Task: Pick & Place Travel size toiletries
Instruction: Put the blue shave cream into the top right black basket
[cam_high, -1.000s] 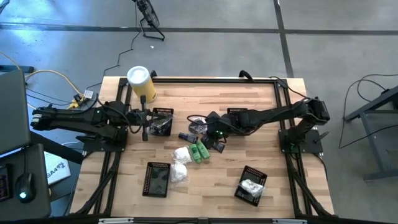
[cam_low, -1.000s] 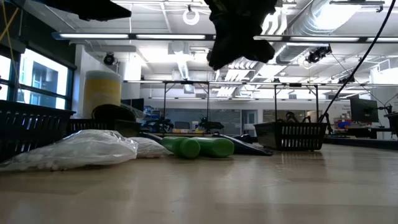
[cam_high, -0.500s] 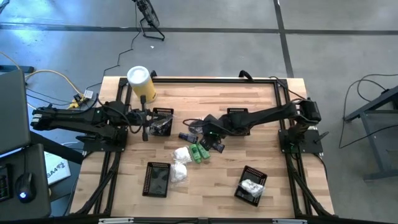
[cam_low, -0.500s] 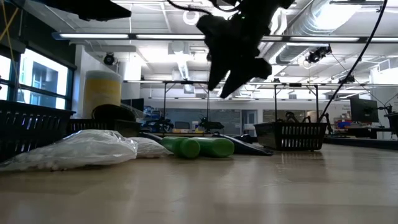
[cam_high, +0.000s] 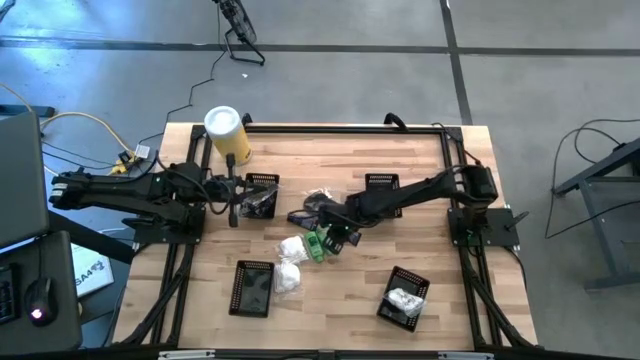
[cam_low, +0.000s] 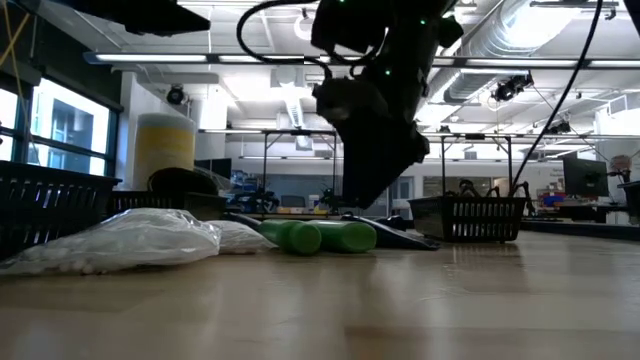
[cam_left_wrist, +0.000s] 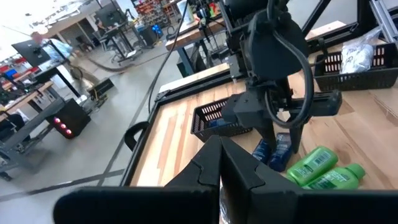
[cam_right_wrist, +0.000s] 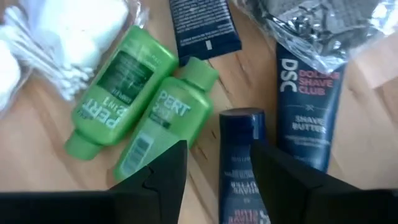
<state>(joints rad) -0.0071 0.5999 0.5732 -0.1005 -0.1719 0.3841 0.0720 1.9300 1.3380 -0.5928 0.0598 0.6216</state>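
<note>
My right gripper (cam_right_wrist: 214, 165) is down over the middle of the worktop (cam_high: 420, 245), jaws parted and gripping nothing, with a dark blue tube (cam_right_wrist: 241, 165) lying flat between the two fingers (cam_right_wrist: 158, 171). Just beside that tube, two green bottles (cam_right_wrist: 146, 112) lie side by side, touching, caps pointing opposite ways. On the tube's other side sits a second blue tube marked shave butter (cam_right_wrist: 308, 109), its far end under a silvery-clear packet (cam_right_wrist: 305, 25). A third dark tube (cam_right_wrist: 202, 25) lies just past the bottles. White packets of cotton swabs (cam_right_wrist: 62, 37) sit next to the green pair.

From above, I see the whole cluster mid-worktop, with black mesh baskets (cam_high: 253, 288) around it and one holding a white packet (cam_high: 404, 298).

My left gripper (cam_left_wrist: 221, 171) is clenched shut, parked near the tall yellow canister (cam_high: 226, 133) at the worktop's left rear.
</note>
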